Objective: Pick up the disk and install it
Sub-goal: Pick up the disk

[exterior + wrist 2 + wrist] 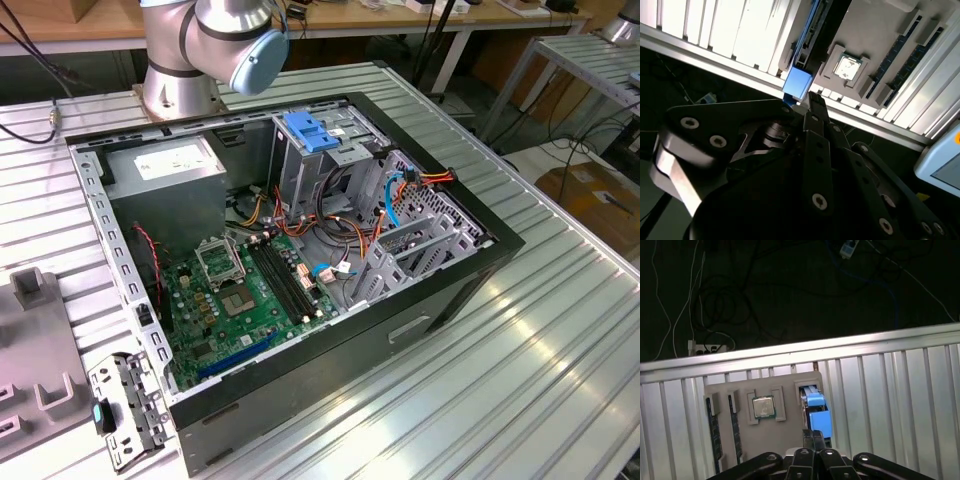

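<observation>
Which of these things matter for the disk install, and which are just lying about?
For the job:
- disk, standing in the tray
- gripper, right by the disk
- open computer case

Lying about:
- CPU, in the same tray
- memory sticks, in the same tray

No legible print, even on the power-supply sticker (165,160).

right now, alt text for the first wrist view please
The gripper hangs over the blue-railed disk, standing on edge in a slot of a grey tray beside a processor chip and two memory sticks. The tray lies on a ribbed metal table.
</observation>
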`<state>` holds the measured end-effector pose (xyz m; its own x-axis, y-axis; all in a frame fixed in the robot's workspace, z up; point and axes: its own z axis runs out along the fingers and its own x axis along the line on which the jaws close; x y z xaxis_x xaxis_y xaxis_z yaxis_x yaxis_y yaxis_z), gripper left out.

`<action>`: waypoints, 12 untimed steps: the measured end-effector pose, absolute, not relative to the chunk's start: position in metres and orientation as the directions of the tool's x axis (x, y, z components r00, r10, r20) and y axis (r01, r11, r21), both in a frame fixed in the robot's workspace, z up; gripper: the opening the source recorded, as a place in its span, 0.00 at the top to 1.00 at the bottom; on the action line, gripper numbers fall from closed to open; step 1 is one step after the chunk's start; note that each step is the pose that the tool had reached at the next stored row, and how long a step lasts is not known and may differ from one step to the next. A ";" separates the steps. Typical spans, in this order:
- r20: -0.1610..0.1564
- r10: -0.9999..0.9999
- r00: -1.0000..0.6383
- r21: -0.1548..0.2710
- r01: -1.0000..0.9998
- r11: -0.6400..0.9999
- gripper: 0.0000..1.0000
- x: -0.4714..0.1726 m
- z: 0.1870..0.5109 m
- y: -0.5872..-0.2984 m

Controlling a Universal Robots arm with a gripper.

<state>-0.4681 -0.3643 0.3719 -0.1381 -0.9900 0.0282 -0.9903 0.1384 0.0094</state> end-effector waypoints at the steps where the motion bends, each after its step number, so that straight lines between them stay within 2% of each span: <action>1: 0.028 -0.989 -0.143 0.007 -0.990 0.144 0.89 -0.468 0.371 -0.364; 12: 0.027 -0.989 -0.144 0.002 -0.990 0.144 0.89 -0.468 0.370 -0.364</action>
